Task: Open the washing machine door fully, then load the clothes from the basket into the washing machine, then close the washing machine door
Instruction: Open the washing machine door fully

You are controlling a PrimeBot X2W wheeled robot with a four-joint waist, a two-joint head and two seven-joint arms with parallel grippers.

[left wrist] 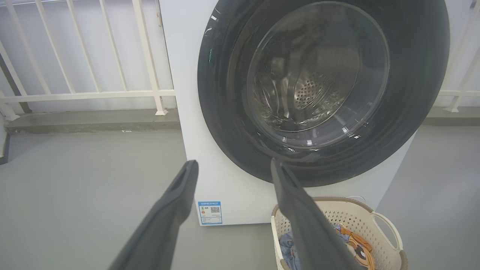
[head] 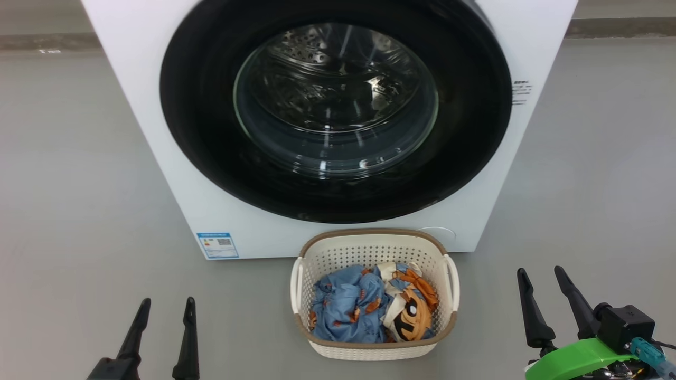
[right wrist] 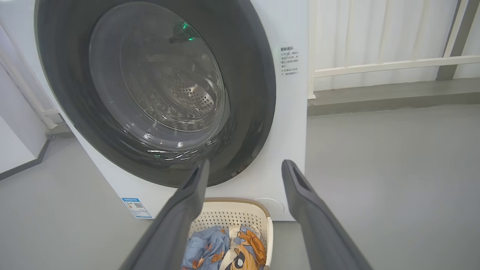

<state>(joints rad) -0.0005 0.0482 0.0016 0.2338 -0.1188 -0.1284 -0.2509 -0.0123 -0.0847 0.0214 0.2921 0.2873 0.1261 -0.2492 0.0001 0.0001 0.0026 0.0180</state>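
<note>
Right gripper (head: 540, 271): fingers spread, empty, seemingly nearer | large round glossy black washing machine door (head: 338, 105): shut, ahead, up-left | left gripper (head: 167, 301): spread.

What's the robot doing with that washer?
It looks set to do laundry, but nothing is being handled right now. The washer has its door shut. The basket sits on the floor right in front of it, with the clothes heaped inside. The left gripper and right gripper hang open and empty, low on either side of the basket, touching nothing.
</note>
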